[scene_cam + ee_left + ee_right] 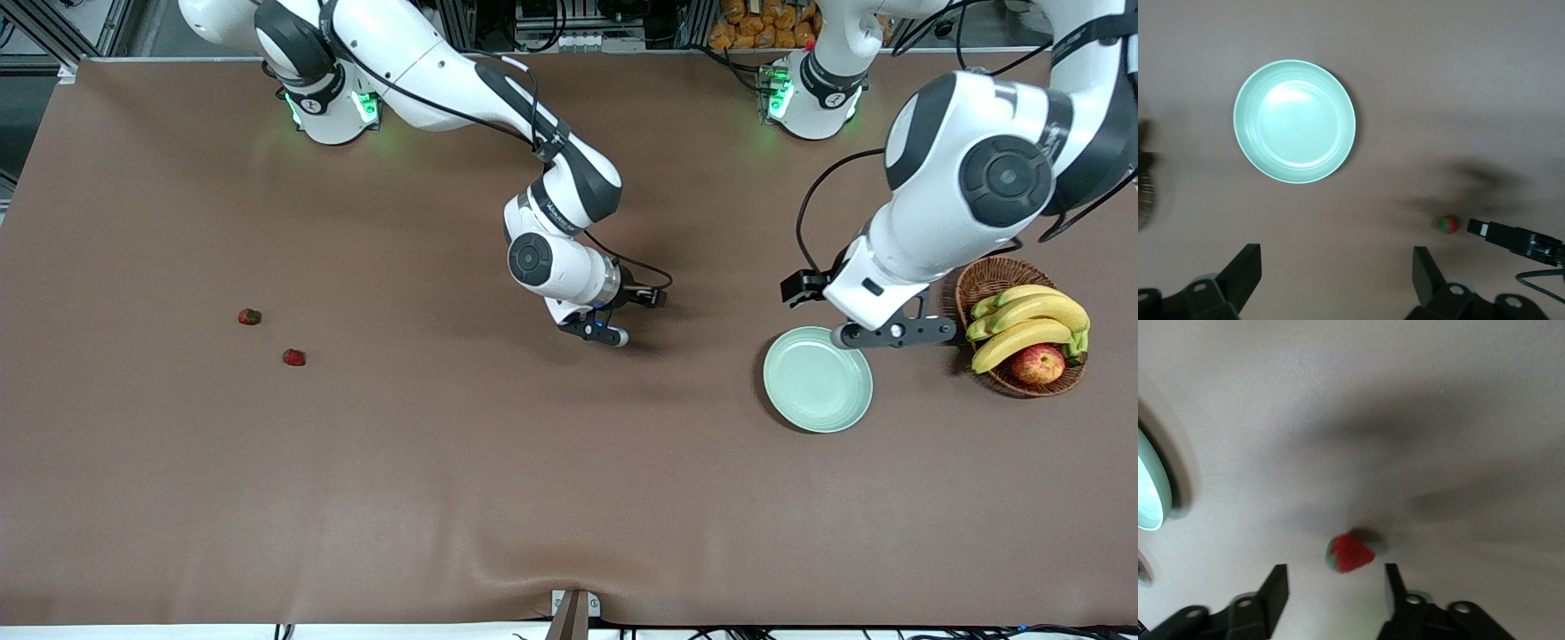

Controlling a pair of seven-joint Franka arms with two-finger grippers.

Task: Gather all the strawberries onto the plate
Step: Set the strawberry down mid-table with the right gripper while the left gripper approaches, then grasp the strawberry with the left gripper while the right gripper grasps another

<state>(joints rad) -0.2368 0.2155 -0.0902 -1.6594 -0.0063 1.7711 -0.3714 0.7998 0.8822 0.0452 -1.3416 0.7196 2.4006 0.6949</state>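
Two strawberries (250,316) (293,357) lie on the brown table toward the right arm's end. A third strawberry (1350,553) lies on the table just ahead of my right gripper's (1335,583) open, empty fingers; it also shows in the left wrist view (1447,224) and is hidden under that gripper (597,331) in the front view. The mint-green plate (817,380) is empty; it shows whole in the left wrist view (1295,121) and as an edge in the right wrist view (1148,500). My left gripper (893,334) (1335,267) is open and empty, above the table beside the plate.
A brown wicker basket (996,280) with bananas (1022,324) and a red-yellow apple (1037,364) stands at the left arm's end, close to the plate and the left gripper.
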